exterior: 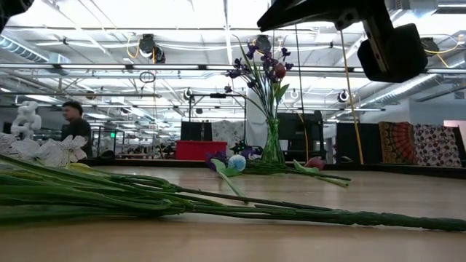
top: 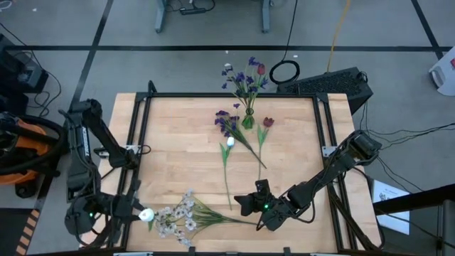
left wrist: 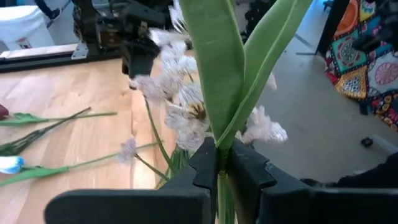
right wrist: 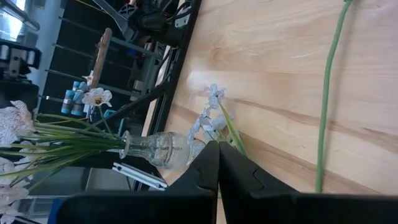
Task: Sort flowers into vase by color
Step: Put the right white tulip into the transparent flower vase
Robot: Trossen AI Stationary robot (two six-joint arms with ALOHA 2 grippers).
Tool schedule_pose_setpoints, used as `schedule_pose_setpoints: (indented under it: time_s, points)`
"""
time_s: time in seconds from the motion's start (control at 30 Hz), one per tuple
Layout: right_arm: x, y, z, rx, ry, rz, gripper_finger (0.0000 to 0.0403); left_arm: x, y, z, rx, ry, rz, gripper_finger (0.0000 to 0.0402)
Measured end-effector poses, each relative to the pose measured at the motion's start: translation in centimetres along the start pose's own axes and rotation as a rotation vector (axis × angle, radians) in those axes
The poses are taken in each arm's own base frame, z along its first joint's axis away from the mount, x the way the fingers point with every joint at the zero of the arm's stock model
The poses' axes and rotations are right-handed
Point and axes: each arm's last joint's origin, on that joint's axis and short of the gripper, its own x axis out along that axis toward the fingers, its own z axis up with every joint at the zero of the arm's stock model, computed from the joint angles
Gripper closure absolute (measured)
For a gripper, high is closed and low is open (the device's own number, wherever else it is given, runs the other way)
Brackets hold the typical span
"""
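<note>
One clear glass vase (top: 248, 119) at the far edge of the pale wooden counter (top: 178, 149) already holds purple-blue sprays with a dark red bud (top: 261, 70) among them, so that colour group looks partly sorted, though red sits with purple.

Loose on the counter remain a purple-blue spray (top: 227, 122), a dark red bud on a thin green stem (top: 267, 122) and a white-and-blue bud on a leafy stem (top: 229, 144), all between the vase and the right tool (top: 250, 205). That tool is clenched on nothing and hovers near the stem ends.

The left tool (left wrist: 222, 167) is at the near left corner, pinched on the green leaves and stem of a single white bud, beside the bunch of white and pale blossom sprays (top: 174, 215); its jaws stand barely apart around them. The blossoms lie just ahead of it, the stems running towards the right tool. In the right wrist view white sprays seem to sit in a second glass vase standing upright.

I judge the work roughly half done.
</note>
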Motion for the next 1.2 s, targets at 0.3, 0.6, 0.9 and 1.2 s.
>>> schedule_pose_setpoints:
  time_s: [0.3, 0.6, 0.9, 1.2]
  points:
    - [0.0, 0.1, 0.0, 0.002, 0.001, 0.007, 0.0403, 0.2, -0.5, -0.9, -0.027, 0.046, -0.034, 0.0368]
    - [0.0, 0.2, 0.0, 0.009, 0.002, 0.013, 0.0403, 0.2, -0.4, -1.2, -0.034, 0.089, -0.061, 0.0355]
    - [0.0, 0.2, 0.0, 0.01, 0.005, 0.012, 0.0403, 0.2, -0.4, -1.4, -0.047, 0.127, -0.089, 0.0261]
    - [0.0, 0.2, 0.0, 0.006, 0.006, 0.012, 0.0403, -0.5, -0.4, -1.2, -0.138, 0.244, -0.247, 0.0247]
